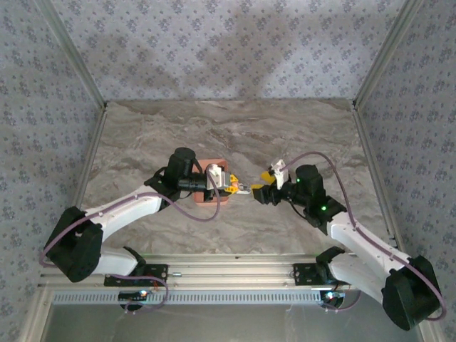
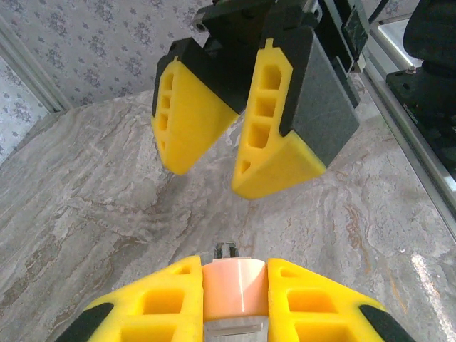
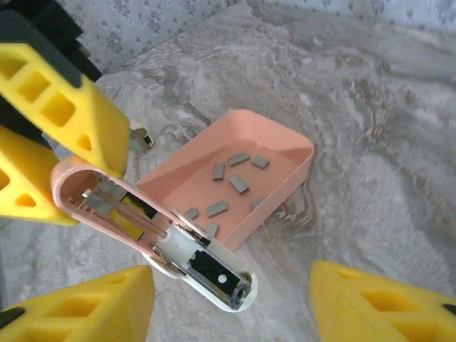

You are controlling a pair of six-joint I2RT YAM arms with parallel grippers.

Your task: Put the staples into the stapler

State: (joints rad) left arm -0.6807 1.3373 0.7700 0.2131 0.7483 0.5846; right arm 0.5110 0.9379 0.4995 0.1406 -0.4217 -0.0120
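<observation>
The stapler (image 3: 153,221) hangs open above the table: its pale pink lid is swung back and the white base with its metallic channel (image 3: 214,274) points toward me. My left gripper (image 2: 235,269) is shut on the stapler's pink body (image 2: 235,288). In the right wrist view the left gripper's yellow fingers (image 3: 68,100) clamp the stapler's far end. My right gripper (image 3: 231,303) stands open just in front of the stapler's white tip, with nothing between its fingers. Several dark grey staples (image 3: 239,183) lie loose in the salmon tray (image 3: 288,192). From above, the two grippers (image 1: 231,187) (image 1: 258,191) face each other.
The salmon tray (image 1: 214,198) sits on the marble table under and behind the left gripper. Patterned walls with metal rails enclose the table on three sides. Bare marble lies to the right of the tray and toward the back.
</observation>
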